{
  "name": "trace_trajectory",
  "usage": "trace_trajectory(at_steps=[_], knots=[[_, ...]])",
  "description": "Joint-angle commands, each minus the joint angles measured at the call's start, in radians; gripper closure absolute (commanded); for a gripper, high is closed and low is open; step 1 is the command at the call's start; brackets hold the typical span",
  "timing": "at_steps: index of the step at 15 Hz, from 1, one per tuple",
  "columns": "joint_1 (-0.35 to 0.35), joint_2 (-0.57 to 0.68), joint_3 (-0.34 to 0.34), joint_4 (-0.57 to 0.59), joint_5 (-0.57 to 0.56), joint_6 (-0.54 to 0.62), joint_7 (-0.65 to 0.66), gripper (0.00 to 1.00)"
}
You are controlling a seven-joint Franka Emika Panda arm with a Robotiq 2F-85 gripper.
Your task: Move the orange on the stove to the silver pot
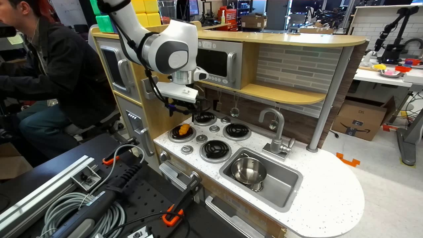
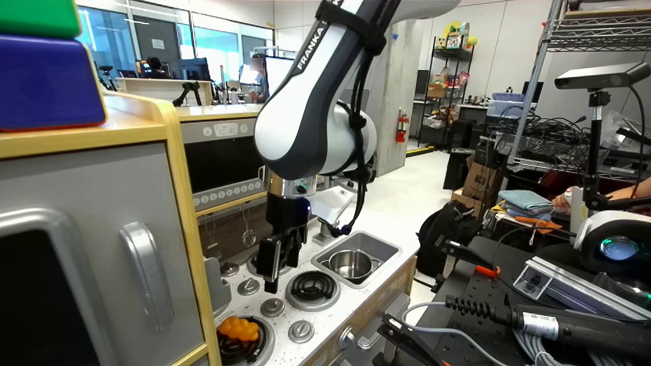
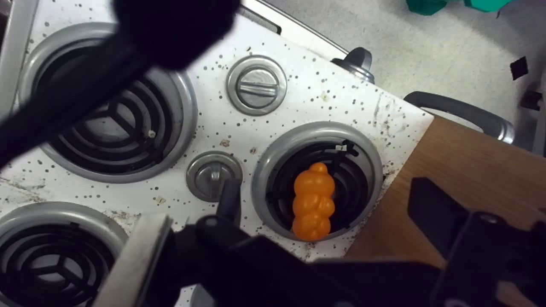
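The orange toy [image 1: 184, 129] is lumpy, like several rounded segments in a row. It lies on a corner burner of the white stove [image 1: 175, 147], beside the wooden cabinet side. It also shows in an exterior view [image 2: 239, 329] and in the wrist view [image 3: 313, 204]. The silver pot [image 1: 249, 170] stands in the sink basin and also shows in an exterior view [image 2: 351, 264]; it is out of the wrist view. My gripper [image 3: 328, 187] is open and empty, with its fingers spread wide. It is above the stove and apart from the orange in both exterior views [image 1: 192, 110] [image 2: 279, 272].
The rectangular sink basin [image 1: 284, 198] surrounds the pot, with a faucet [image 1: 279, 129] behind it. A tall cabinet [image 2: 101, 244] rises beside the orange's burner. A microwave [image 1: 218, 62] and yellow shelf [image 1: 284, 94] overhang the back. Stove knobs [image 3: 257, 85] stick up between burners.
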Motion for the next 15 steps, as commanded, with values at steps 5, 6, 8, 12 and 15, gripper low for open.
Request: trace_trajectory(at_steps=[5, 6, 8, 12, 15], knots=[[-0.046, 0.025, 0.065, 0.008, -0.032, 0.014, 0.018, 0.00], [-0.055, 0.030, 0.081, 0.011, -0.027, 0.001, 0.014, 0.00], [-0.065, 0.039, 0.093, 0.016, -0.025, -0.005, 0.010, 0.00], [-0.044, 0.070, 0.046, 0.058, -0.037, -0.020, 0.061, 0.00], [0.004, 0.133, 0.005, 0.136, -0.053, -0.044, 0.129, 0.00]])
